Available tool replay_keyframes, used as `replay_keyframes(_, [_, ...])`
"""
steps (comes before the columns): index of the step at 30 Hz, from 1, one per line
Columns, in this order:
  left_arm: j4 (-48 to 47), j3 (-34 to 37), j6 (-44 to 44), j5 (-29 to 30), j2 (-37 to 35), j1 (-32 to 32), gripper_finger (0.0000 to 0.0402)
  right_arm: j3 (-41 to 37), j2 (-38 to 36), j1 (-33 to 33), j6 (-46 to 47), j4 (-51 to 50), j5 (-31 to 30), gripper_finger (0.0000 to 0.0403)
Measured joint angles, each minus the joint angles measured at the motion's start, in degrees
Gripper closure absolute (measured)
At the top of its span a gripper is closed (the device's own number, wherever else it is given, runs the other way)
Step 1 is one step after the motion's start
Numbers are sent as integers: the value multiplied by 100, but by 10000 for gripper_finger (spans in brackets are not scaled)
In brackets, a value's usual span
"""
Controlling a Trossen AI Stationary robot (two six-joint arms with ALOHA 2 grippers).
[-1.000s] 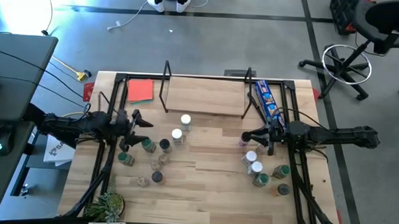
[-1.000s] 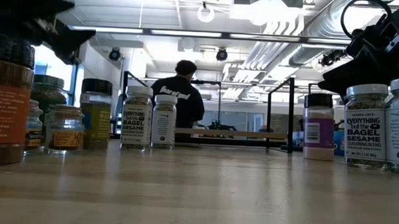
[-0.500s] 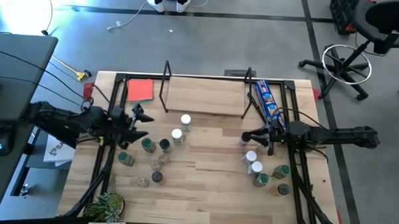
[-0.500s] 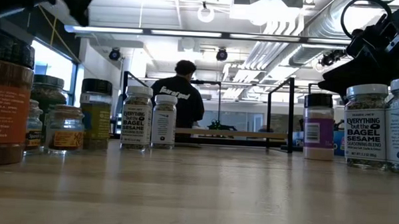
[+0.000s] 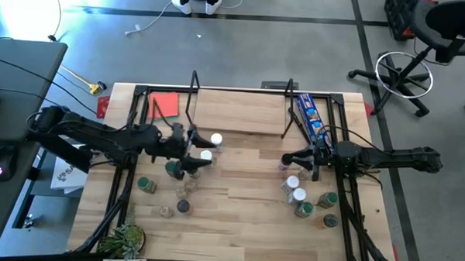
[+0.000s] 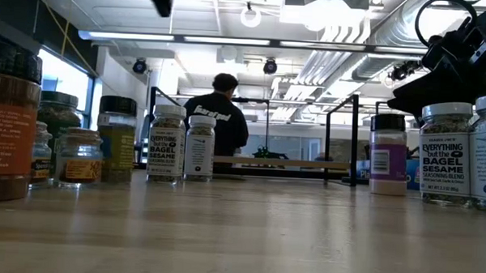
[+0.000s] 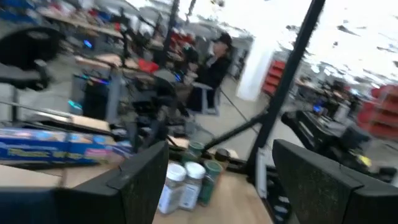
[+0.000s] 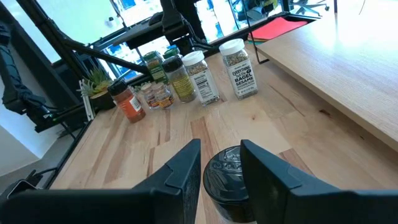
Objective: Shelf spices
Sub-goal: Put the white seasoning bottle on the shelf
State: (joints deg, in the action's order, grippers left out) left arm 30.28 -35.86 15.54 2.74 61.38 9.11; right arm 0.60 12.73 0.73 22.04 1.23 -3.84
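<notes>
The shelf, a light board in a black wire frame, stands at the far middle of the table. Spice jars stand upright in two clusters, left and right. Two white-lidded jars stand in front of the shelf. My left gripper is open, raised above the table beside those two jars; in its wrist view nothing lies between the fingers. My right gripper is open, its fingers just above a black-lidded, purple-labelled jar, which stands on the table. My right gripper has its fingertips just above the black lid of the purple-labelled jar, coming level from the table's right. The jar stands upright on the table. Whether the fingers touch the lid I cannot tell.
A long blue packet lies by the shelf's right end and a red card by its left end. A small plant sits at the near left corner. The middle of the table is bare wood. A person sits beyond the table.
My left arm has reached out toward the table's right, from the left edge to the two white-lidded jars, and has risen; in the low view its gripper has climbed to the top of the picture. The jars have not moved.
</notes>
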Motion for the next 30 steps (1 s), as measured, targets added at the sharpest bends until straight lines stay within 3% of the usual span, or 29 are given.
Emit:
replay_keyframes(2, [-839,-469,-197,-368,134,-11,119,0,0,1,0,0,0,295])
replay_keyframes(4, [-2327,-1107,-496,-434,315,13,119,0,-2,2,0,0,0,295])
replay_keyframes(8, [-5445,-2534,-822,86,958,104,119,0,0,1,0,0,0,295])
replay_keyframes(12, [-7503,-3501,-961,272,1661,120,119,0,0,2,0,0,0,295])
replay_keyframes(20, [-8443,-3735,-259,582,2496,-238,119,0,0,1,0,0,0,295])
replay_keyframes(30, [-8441,-3735,-965,532,3008,-762,112,0,0,1,0,0,0,295])
